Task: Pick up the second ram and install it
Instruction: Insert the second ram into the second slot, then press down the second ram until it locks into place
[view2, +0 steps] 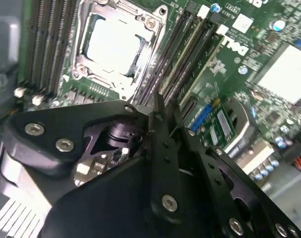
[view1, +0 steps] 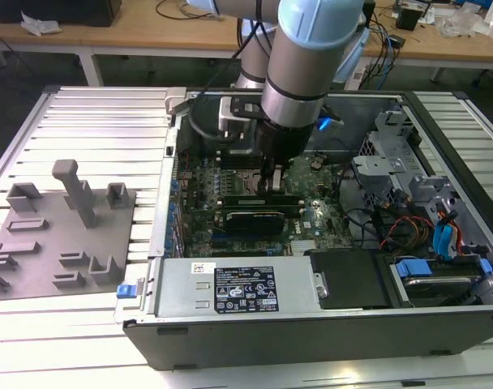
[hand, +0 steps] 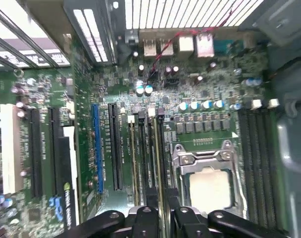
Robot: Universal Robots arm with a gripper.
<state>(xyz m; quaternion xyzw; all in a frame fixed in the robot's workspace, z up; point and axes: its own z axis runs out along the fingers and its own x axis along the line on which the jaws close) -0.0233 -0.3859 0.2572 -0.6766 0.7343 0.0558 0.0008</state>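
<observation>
- The black two-finger gripper (view1: 272, 185) is seen at the centre of the exterior view, lowered into the open computer case over the green motherboard (view1: 319, 215).
- In the second wrist view the gripper (view2: 165, 111) is closed to a narrow gap, with its black fingers (view2: 159, 119) pinched on the top edge of the second ram (view2: 182, 82), a thin dark green circuit-board stick.
- In the first wrist view the gripper (hand: 159, 206) is shown at the bottom centre of the frame, clamped on the same stick (hand: 158, 158), which is stood on edge in line with the long black memory sockets (hand: 140, 158) just beside it; whether it is fully seated cannot be told.
- The silver processor socket (hand: 206, 173) is placed just to the right of the stick in the first wrist view.
- A black expansion card (view1: 250, 219) is found just below the gripper in the exterior view.
- The grey power supply box (view1: 234, 285) is set along the lower edge of the case.
- A grey plastic fixture tray (view1: 56, 235) is laid on the slatted metal table (view1: 92, 121) at the left of the exterior view.
</observation>
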